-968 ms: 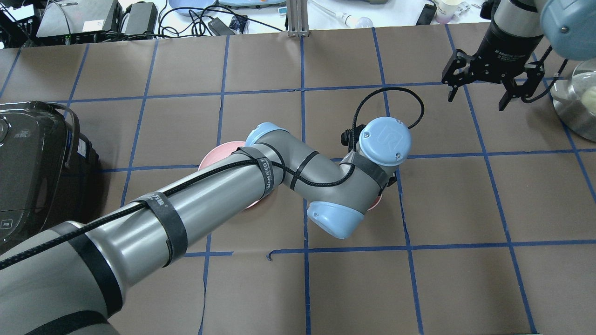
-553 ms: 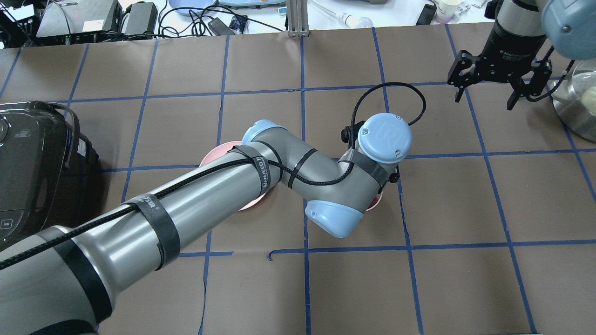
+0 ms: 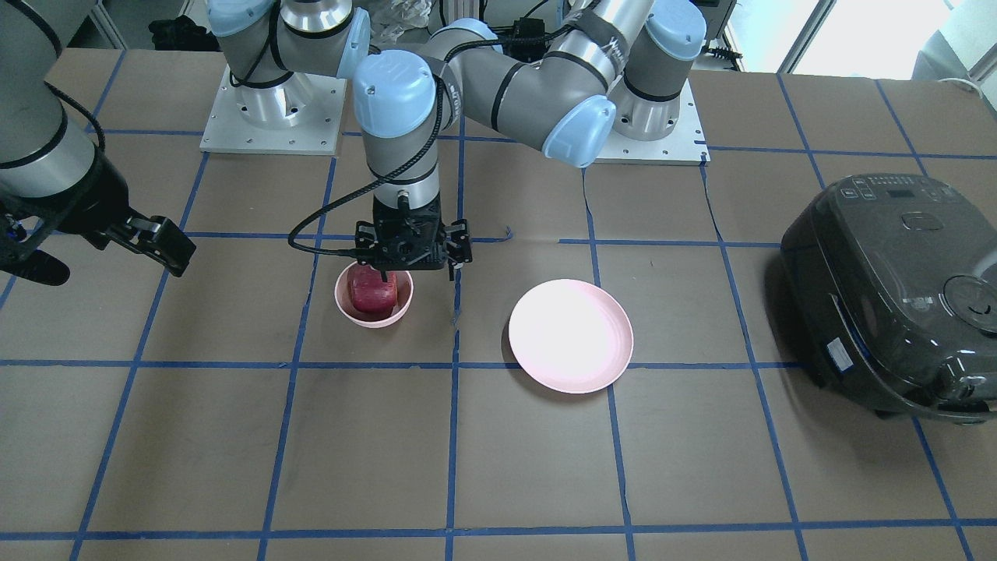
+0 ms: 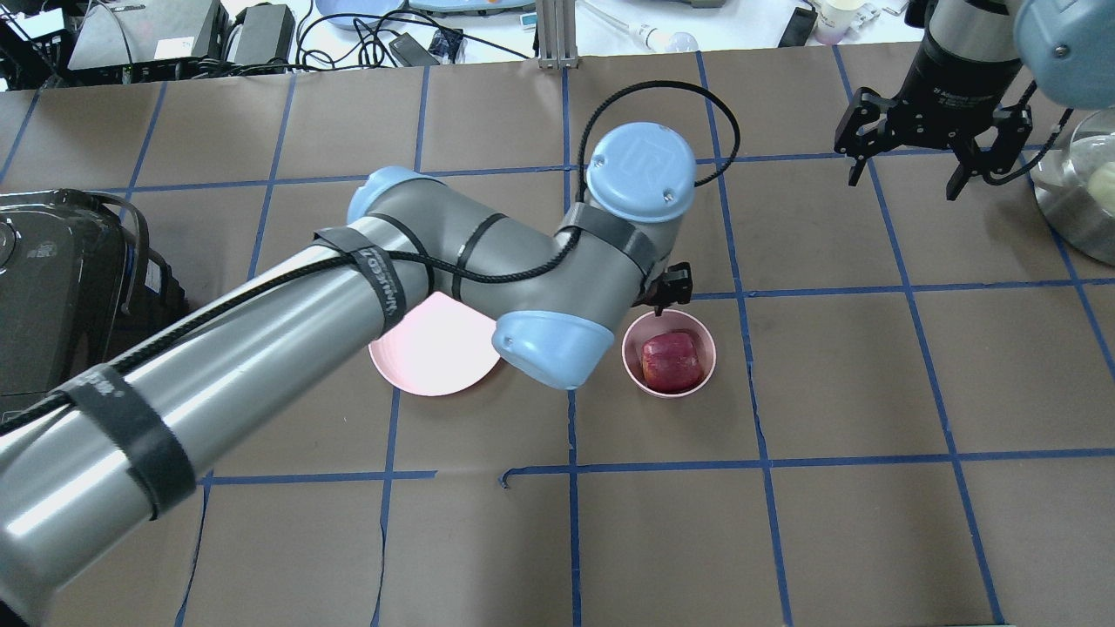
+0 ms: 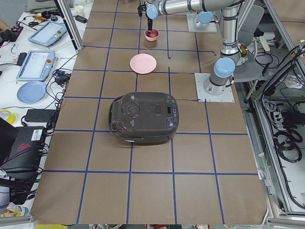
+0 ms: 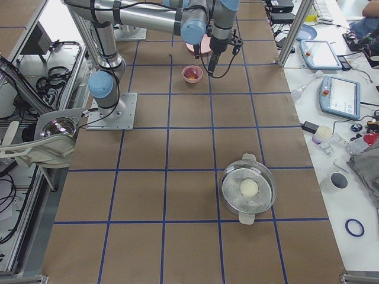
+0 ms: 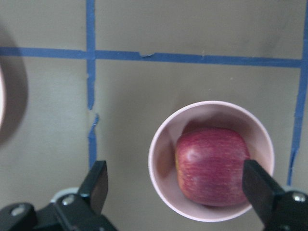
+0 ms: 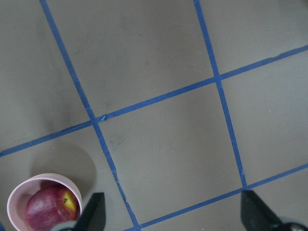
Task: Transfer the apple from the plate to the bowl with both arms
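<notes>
With the left arm (image 4: pixel 488 261) pulled back, the apple (image 4: pixel 671 361) sits in the bowl (image 4: pixel 708 345), both arms' jaws spread empty, the transfer apparently complete.

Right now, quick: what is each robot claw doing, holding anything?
Left gripper: open, empty, above the apple in the bowl.
Right gripper: open, holding nothing.

Black rice cooker (image 3: pixel 888 296) and steel pot (image 6: pixel 228 201) with pale ball (image 6: pixel 249 188), well apart on blue-gridded brown table (image 3: pixel 234 436).
</notes>
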Robot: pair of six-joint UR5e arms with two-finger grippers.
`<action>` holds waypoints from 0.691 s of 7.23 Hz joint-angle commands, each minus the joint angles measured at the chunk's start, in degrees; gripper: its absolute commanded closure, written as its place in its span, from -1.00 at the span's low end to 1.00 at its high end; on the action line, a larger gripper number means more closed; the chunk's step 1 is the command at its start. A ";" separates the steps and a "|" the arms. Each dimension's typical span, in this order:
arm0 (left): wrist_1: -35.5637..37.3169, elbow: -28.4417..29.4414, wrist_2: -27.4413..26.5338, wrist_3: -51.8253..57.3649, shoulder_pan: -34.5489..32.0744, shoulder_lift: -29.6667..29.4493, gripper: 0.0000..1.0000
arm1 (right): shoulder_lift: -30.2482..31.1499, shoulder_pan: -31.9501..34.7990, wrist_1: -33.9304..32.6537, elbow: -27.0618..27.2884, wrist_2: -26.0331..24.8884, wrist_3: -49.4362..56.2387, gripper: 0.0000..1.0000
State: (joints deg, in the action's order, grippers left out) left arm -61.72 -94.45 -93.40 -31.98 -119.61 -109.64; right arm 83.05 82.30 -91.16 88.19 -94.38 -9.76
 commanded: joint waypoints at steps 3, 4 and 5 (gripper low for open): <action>-14.89 0.41 2.86 24.62 21.47 14.86 -1.00 | 3.51 6.20 0.63 0.31 2.18 0.01 -1.00; -17.18 0.50 2.69 28.17 25.36 17.76 -1.00 | 4.56 7.42 1.15 0.49 2.61 0.01 -1.00; -18.16 0.76 3.30 30.03 28.70 19.79 -1.00 | 6.23 9.52 1.85 1.45 4.36 0.36 -1.00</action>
State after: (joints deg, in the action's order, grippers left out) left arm -77.93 -93.93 -90.66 -5.53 -95.66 -92.88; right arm 87.46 89.65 -90.04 88.80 -91.53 -9.69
